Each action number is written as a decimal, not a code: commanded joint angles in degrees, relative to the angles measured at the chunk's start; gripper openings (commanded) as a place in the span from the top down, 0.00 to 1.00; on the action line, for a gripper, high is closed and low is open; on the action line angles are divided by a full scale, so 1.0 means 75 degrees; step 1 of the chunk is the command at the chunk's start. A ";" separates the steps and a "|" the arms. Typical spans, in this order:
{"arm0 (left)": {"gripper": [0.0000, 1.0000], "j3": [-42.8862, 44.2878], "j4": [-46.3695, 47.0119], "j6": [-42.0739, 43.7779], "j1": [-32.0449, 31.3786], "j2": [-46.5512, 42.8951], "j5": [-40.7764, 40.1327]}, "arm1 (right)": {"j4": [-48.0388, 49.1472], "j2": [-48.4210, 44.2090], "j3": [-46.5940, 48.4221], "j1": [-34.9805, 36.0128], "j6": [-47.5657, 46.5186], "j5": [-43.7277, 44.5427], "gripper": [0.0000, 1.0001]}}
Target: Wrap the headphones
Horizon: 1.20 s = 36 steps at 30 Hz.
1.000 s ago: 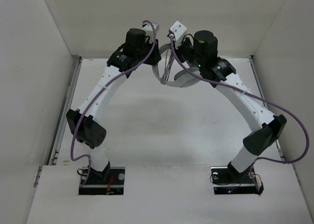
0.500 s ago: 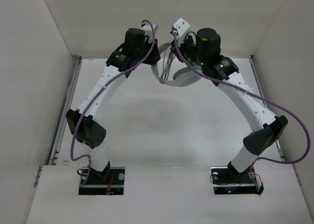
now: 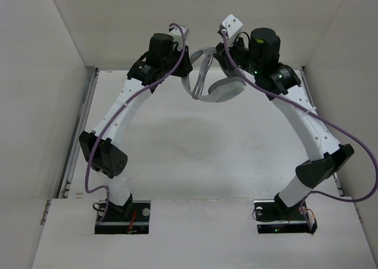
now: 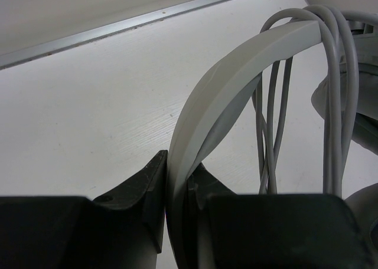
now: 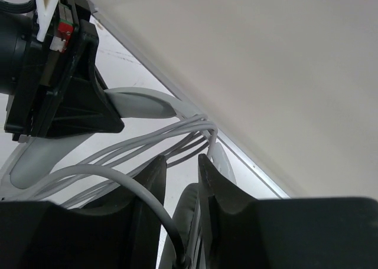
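Mid-wrap above the far end of the table [image 3: 177,145], my left gripper [image 4: 177,166] pinches the headphones [image 3: 220,89] by the headband [image 4: 236,62], cable [image 4: 338,104] looped over it, right gripper [image 5: 182,163] slightly parted on nothing; next I'd catch slack for another turn.

A: Where are the headphones [image 3: 217,94]?
B: Light grey-white, lifted off the surface [image 3: 195,157], near the middle of its far edge.
A: State?
B: Curved headband [image 4: 236,62], thin grey cable [image 4: 338,104] looped over it several times, one oval earcup [image 3: 230,87] visible.

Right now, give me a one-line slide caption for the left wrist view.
Left gripper clamps the headphones by the headband, grey cable looped several times over it.
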 commanded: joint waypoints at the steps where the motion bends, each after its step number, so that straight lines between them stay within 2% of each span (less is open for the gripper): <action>1: 0.99 0.0245 0.0635 -0.0266 -0.0024 -0.0481 0.0296 | 0.0019 -0.0328 0.0455 0.0001 0.0175 -0.0219 0.65; 13: 0.99 0.0210 0.0624 -0.0266 -0.0012 -0.0504 0.0296 | -0.0415 -0.0211 0.0794 0.0142 -0.0036 -0.0535 0.57; 20: 0.99 0.0174 0.0624 -0.0289 -0.0012 -0.0504 0.0319 | -0.1199 0.0117 0.1427 0.0165 -0.0412 -0.0898 0.49; 29: 0.99 0.0069 0.0624 -0.0301 -0.0024 -0.0609 0.0331 | -0.2208 0.0328 0.1417 0.0071 -0.0563 -0.1684 0.50; 36: 0.99 0.0022 0.0624 -0.0301 -0.0035 -0.0680 0.0342 | -0.2103 0.0281 0.1229 -0.0186 -0.0447 -0.1567 0.52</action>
